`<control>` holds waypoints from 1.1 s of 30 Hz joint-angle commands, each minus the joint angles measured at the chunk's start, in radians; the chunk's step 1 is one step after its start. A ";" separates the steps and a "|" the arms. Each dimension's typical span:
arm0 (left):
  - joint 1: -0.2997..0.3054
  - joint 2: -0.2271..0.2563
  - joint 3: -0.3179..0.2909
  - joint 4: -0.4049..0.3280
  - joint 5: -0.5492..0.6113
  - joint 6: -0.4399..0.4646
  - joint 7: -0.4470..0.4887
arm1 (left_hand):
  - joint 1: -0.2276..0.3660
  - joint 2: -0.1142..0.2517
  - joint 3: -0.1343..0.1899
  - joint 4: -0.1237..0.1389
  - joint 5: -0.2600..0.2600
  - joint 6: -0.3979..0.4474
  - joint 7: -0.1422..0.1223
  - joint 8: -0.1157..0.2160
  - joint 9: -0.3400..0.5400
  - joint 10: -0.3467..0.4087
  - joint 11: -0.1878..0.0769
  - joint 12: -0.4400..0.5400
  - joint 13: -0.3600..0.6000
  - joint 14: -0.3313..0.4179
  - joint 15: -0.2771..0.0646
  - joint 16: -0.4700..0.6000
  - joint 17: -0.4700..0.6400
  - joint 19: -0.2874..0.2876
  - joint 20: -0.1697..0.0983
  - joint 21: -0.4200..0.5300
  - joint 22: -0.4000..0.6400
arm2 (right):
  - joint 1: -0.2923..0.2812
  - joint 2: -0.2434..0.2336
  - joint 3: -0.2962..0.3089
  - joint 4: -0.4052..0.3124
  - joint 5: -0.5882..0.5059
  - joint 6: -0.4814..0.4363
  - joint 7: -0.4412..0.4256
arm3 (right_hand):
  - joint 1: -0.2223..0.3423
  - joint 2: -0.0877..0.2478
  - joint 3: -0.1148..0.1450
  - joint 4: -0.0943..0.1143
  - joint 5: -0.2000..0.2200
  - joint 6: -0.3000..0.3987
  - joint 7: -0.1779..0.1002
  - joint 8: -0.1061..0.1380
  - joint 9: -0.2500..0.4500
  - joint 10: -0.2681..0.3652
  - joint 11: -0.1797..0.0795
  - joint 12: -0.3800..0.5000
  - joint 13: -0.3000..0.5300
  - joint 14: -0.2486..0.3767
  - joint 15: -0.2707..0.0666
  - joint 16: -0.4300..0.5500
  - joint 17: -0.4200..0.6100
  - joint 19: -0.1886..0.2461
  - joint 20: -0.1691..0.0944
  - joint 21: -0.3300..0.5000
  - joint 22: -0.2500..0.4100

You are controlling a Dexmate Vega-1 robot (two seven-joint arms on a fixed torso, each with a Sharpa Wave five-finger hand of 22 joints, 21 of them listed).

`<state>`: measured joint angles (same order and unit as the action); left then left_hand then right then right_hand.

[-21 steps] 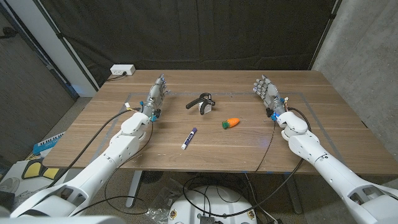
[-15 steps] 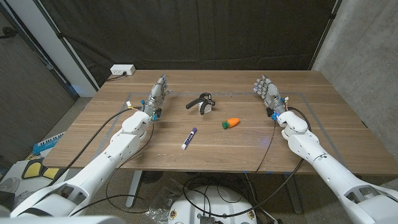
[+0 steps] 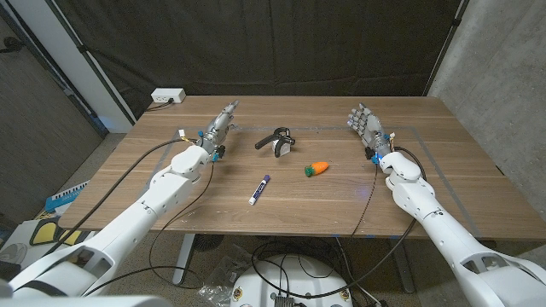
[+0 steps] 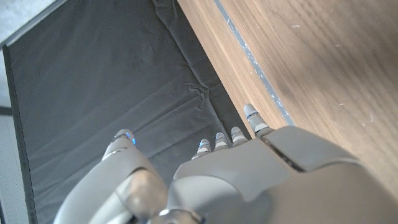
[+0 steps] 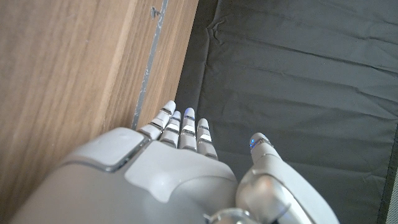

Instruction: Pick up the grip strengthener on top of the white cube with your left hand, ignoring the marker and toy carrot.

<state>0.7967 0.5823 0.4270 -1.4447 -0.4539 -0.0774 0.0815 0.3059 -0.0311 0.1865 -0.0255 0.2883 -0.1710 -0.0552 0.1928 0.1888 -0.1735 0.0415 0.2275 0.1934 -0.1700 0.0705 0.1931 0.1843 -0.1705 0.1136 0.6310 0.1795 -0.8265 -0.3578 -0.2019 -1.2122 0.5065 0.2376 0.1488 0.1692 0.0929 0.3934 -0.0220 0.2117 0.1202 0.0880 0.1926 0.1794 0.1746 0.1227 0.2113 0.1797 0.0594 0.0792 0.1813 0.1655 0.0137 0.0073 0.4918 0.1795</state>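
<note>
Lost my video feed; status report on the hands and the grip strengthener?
Left robot hand open, short of target. Right robot hand open, idle. Grip strengthener on white cube, untouched. Marker and toy carrot nearer the robot, not blocking.

Wooden table (image 3: pixel 299 213) under both hands; thin tape line (image 3: pixel 409 130) on top, just outboard of right hand (image 3: pixel 365 124)
White power strip (image 3: pixel 168 96) at far table corner, beyond and outboard of left hand (image 3: pixel 218 128)
Black curtain (image 3: pixel 281 43) well beyond fingertips of both hands
Grey wall (image 3: pixel 499 68) far outboard of right hand
</note>
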 commanded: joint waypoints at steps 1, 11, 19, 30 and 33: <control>-0.040 0.048 0.048 -0.080 0.120 0.085 0.000 | 0.024 -0.017 -0.004 -0.020 -0.003 -0.182 0.019 0.002 0.006 -0.027 0.013 0.006 0.005 -0.069 0.017 0.011 0.004 -0.077 0.016 -0.007 0.004 | 0.010 0.043 0.044 0.039 -0.038 0.005 0.038 | 0.009 -0.001 0.003 -0.009 -0.002 0.007 0.004 0.005 0.003 0.010 -0.003 0.008 0.004 -0.001 0.008 0.002 0.005 0.014 0.001 0.001 0.002; -0.074 0.083 0.085 -0.150 0.219 0.135 -0.043 | 0.076 -0.053 -0.013 -0.057 0.001 -0.215 0.043 -0.001 0.009 -0.041 0.017 0.001 0.011 -0.060 0.029 0.014 0.007 -0.060 0.032 -0.014 0.004 | -0.003 0.055 0.066 0.042 -0.043 0.015 0.048 | 0.013 -0.002 0.003 -0.013 -0.005 0.009 0.005 0.004 0.003 0.013 -0.001 0.008 0.004 -0.001 0.008 0.001 0.005 0.015 0.000 -0.001 0.002; -0.077 0.114 0.103 -0.240 0.291 0.209 -0.058 | 0.117 -0.071 -0.017 -0.082 0.007 -0.207 0.054 0.010 0.013 -0.064 0.024 -0.006 0.014 -0.050 0.034 0.017 0.010 -0.053 0.042 -0.022 0.005 | -0.027 0.057 0.080 0.020 -0.040 0.021 0.053 | 0.014 -0.002 0.001 -0.016 -0.007 0.009 0.006 0.004 0.003 0.014 -0.001 0.008 0.004 0.000 0.008 0.001 0.005 0.015 0.001 -0.003 0.003; -0.063 0.164 0.114 -0.402 0.378 0.381 -0.067 | 0.152 -0.078 -0.018 -0.098 0.011 -0.203 0.071 0.017 0.019 -0.079 0.030 -0.008 0.019 -0.047 0.039 0.019 0.014 -0.053 0.063 -0.031 0.006 | -0.058 0.057 0.094 -0.008 -0.031 0.030 0.067 | 0.014 -0.004 -0.001 -0.018 -0.009 0.011 0.007 0.003 0.003 0.017 -0.003 0.008 0.004 0.000 0.008 0.001 0.006 0.016 0.001 -0.005 0.003; -0.063 0.174 0.122 -0.447 0.403 0.443 -0.072 | 0.165 -0.076 -0.018 -0.102 0.012 -0.228 0.070 0.010 0.022 -0.098 0.037 -0.013 0.021 -0.055 0.043 0.016 0.017 -0.063 0.075 -0.040 0.007 | -0.067 0.057 0.097 -0.014 -0.027 0.034 0.074 | 0.013 -0.004 -0.002 -0.019 -0.010 0.011 0.008 0.003 0.003 0.017 -0.002 0.008 0.004 0.000 0.008 0.001 0.006 0.017 0.001 -0.005 0.003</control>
<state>0.7274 0.7151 0.5297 -1.7476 -0.1393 0.1991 0.0225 0.4556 -0.1074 0.1655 -0.1233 0.2931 -0.1715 0.0097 0.2071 0.2066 -0.1696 0.0666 0.2206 0.2104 -0.1683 0.1040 0.2075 0.1972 -0.1759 0.1725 0.5966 0.1846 -0.8643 -0.3023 -0.1194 -1.2032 0.4682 0.2616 0.2060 0.1728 0.0886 0.3871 -0.0364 0.2033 0.1271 0.0949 0.1925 0.1792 0.1799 0.1174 0.2150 0.1794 0.0594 0.0789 0.1812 0.1702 0.0244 0.0071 0.4877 0.1792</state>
